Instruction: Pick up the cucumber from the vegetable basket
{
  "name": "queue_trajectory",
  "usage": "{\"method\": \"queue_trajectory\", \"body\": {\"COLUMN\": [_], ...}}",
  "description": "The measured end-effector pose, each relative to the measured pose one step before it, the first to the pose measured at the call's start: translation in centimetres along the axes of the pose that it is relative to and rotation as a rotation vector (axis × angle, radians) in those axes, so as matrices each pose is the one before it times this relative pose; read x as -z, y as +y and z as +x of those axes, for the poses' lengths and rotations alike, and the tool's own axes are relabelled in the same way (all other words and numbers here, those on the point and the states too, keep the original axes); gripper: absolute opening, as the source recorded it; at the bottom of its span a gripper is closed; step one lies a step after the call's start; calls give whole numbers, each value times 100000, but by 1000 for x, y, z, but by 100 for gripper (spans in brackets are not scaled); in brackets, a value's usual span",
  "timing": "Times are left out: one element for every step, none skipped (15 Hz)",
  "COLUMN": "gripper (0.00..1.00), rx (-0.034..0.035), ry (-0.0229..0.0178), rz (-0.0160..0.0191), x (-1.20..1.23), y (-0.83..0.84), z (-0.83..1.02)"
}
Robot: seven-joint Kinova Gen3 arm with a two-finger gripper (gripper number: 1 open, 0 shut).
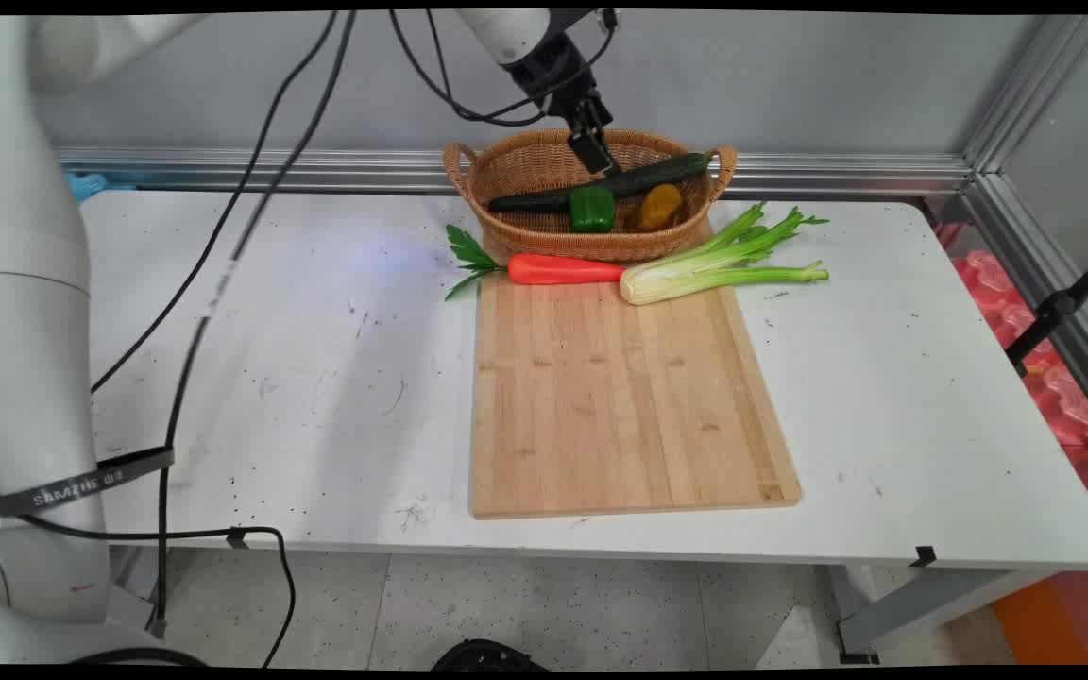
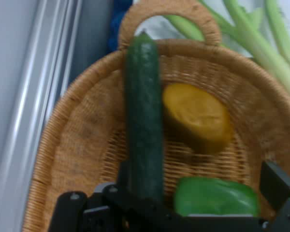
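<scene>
Your gripper (image 1: 601, 156) hangs over the wicker basket (image 1: 516, 170) at the table's (image 1: 317, 378) far edge, fingers spread around the cucumber (image 1: 638, 178). The cucumber lies across the basket, beside the green pepper (image 1: 591, 208) and yellow pepper (image 1: 659, 206).

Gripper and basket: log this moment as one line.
gripper open over cucumber | cucumber, green pepper, yellow pepper in basket | carrot, celery on board

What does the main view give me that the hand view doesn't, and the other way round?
Only the main view shows the carrot, the cutting board and the whole table. Only the hand view shows, close up, the hand's right finger standing clear of the cucumber. Both show the basket, cucumber, green pepper, yellow piece and celery.
</scene>
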Motion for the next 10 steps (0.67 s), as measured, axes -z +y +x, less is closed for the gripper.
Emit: {"method": "queue_trajectory", "body": {"gripper": [100,100,100,100,100,100,100,100,100,100], "rx": [-351,-406,-357,-285,-195,-303,-248,-301,-263,-440], "ry": [181,-6,-117,-120,-196,-304,-318,-333,-224,-212], "rz": [634,527,341,308,107,-34,-82,-145,-150,-206], "x": [-623,-612,-518,-609,-539,-688,-500,-575,-473,-557], "y": [-744,-704,-539,-555,-429,-471,-295,-288,-211,-204], "z": [114,28,-26,-66,-115,-168,-157,-182,-139,-165]}}
